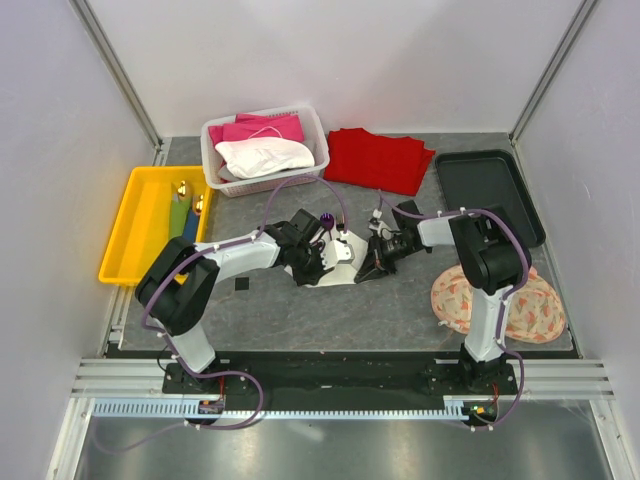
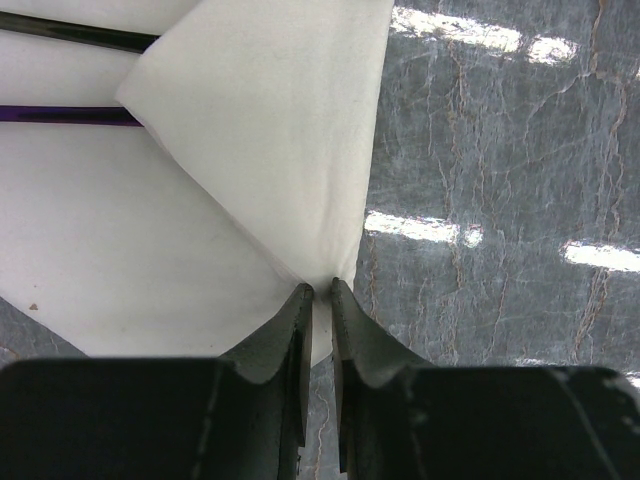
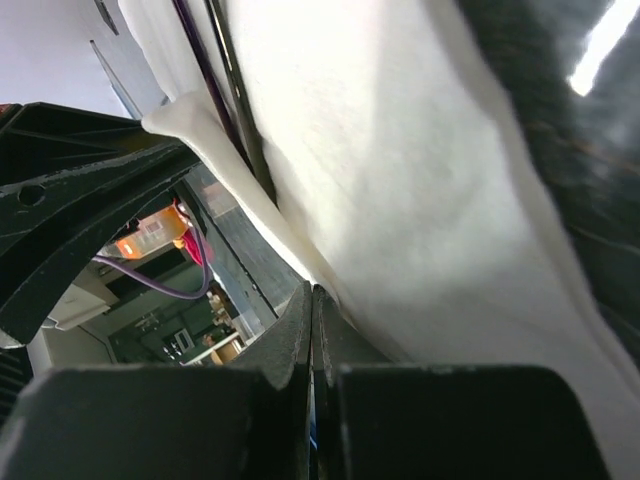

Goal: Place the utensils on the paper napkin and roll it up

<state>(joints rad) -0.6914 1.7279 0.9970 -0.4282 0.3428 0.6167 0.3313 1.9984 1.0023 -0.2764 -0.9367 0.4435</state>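
Off-white paper is pinched from both sides. The paper napkin [image 1: 342, 252] lies at the middle of the table [image 1: 400, 310], between the 2 arms. The left gripper [image 2: 321, 292] is nearly closed on a folded corner of it. The right gripper [image 3: 312, 297] is fully closed, and the napkin's opposite edge runs into its tips and appears to be nipped there.

2 utensils are seen on the sheet, a purple handle [image 2: 68, 115] and a dark handle [image 2: 70, 32], side by side and partly covered by the flap that the left gripper holds. Their long axis is set across that gripper's line of reach, ahead and to its left. The roll is therefore judged to need carrying over them from that side, with the left arm nearer the fold.

The napkin looks thin, plain and soft, and on the right side it is raised off the table. Green and blue napkins wrapped around utensils [image 1: 184, 217] lie in the yellow tray [image 1: 125, 240], well apart from the napkin, and the placing is judged finished.
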